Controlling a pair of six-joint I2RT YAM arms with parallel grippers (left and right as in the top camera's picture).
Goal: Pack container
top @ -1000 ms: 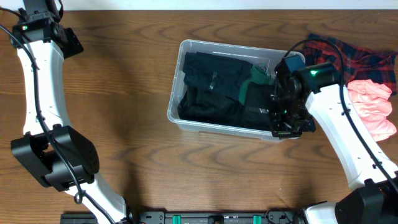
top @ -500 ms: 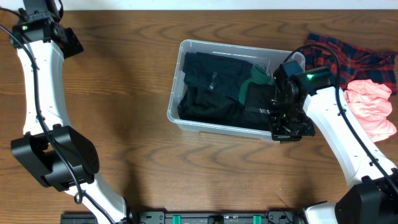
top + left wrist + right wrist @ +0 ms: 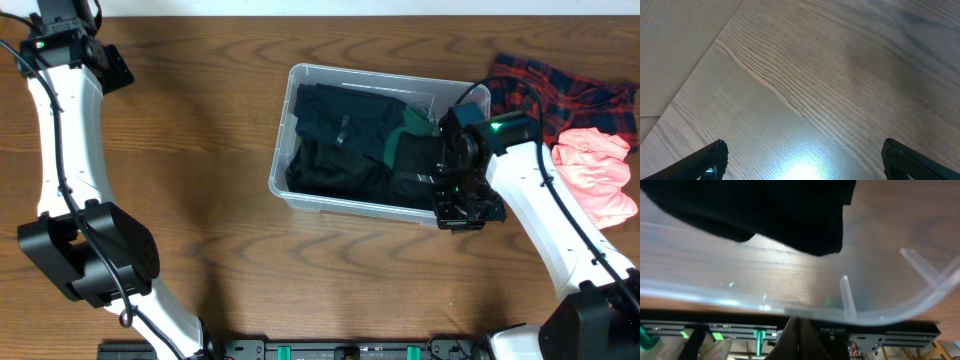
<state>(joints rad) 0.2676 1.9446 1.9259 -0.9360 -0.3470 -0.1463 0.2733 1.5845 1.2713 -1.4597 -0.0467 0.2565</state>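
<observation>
The container, a clear rectangular bin, sits mid-table and holds dark green and black clothes. My right gripper is at its front right corner. In the right wrist view the gripper is shut, its tips just under the clear curved rim, with a black garment beyond the wall. Nothing shows between its fingers. In the left wrist view my left gripper hangs open over bare wood, far off at the table's back left.
A red plaid cloth and a pink cloth lie on the table right of the bin, behind my right arm. A black rail with green clips runs along the front edge.
My right wrist has shifted slightly toward the front beside the bin's corner. The bin, the clothes and the left arm have not moved.
</observation>
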